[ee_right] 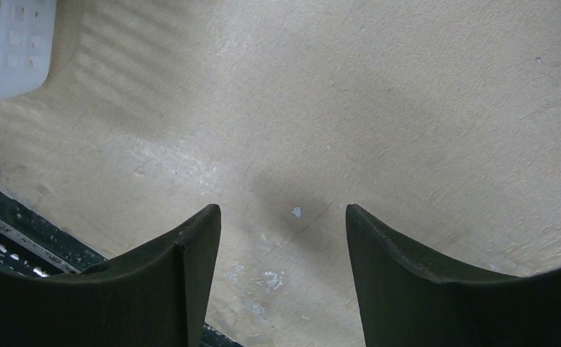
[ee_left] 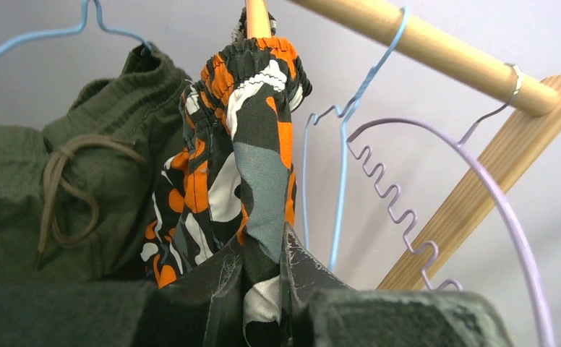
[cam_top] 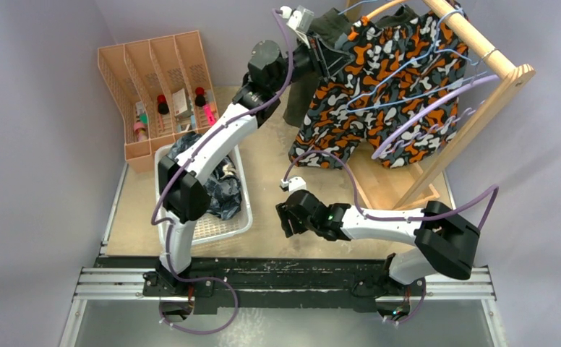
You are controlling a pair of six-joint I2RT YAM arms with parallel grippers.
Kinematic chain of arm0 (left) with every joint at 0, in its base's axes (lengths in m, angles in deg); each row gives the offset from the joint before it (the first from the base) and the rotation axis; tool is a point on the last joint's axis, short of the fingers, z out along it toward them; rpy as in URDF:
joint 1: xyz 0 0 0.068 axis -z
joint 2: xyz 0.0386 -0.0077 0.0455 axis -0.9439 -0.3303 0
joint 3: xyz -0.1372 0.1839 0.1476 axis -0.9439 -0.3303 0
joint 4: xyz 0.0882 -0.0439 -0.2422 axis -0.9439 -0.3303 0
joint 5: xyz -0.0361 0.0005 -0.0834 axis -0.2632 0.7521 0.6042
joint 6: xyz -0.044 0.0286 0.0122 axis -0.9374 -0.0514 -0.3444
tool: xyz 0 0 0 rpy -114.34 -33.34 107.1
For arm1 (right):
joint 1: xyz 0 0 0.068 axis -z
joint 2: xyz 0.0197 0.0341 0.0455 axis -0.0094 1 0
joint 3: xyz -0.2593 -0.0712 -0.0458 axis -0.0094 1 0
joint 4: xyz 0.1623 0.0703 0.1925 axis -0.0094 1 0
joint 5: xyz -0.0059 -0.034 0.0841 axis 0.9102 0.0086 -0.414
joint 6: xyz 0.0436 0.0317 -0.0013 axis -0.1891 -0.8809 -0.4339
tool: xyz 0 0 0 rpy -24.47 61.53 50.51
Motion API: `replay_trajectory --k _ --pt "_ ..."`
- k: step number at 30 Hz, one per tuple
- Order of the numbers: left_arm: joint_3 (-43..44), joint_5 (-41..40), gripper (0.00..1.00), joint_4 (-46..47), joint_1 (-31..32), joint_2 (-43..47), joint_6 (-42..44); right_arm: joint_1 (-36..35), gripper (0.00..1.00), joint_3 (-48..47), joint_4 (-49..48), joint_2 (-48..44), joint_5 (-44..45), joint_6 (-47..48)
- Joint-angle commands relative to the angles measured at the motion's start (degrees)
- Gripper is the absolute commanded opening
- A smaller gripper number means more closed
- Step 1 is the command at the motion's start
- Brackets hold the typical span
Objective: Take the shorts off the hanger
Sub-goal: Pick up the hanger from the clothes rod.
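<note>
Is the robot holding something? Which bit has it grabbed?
The left gripper pinches the orange camouflage shorts by a fold of cloth below the elastic waistband. The right gripper is open and holds nothing.

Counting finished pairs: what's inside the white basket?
Bunched dark blue-grey fabric lies in the white basket. The left arm crosses above and covers much of it, so how many pairs are there cannot be told.

I'm wearing white shells and black joints on both arms (cam_top: pixel 216 137), trailing purple cables (cam_top: pixel 289 61), my right gripper (ee_right: pixel 281 211) showing dark fingers (ee_right: pixel 183 282).
</note>
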Motion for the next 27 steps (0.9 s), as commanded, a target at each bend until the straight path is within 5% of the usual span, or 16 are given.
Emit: replay_trajectory --k 1,8,27 --pt "0.3 -1.99 0.0 5.65 0.08 7.79 3.03 -0.22 0.66 -2.24 0.47 0.29 0.69 -0.68" --pt "-10.66 -7.95 0.0 -0.89 0.08 15.19 10.69 -0.21 0.66 -2.4 1.37 -1.19 2.67 -2.16" --pt "-29.93 -17.71 0.0 2.09 0.08 30.78 14.56 -0.15 0.66 -2.84 4.0 -12.16 9.41 -5.21"
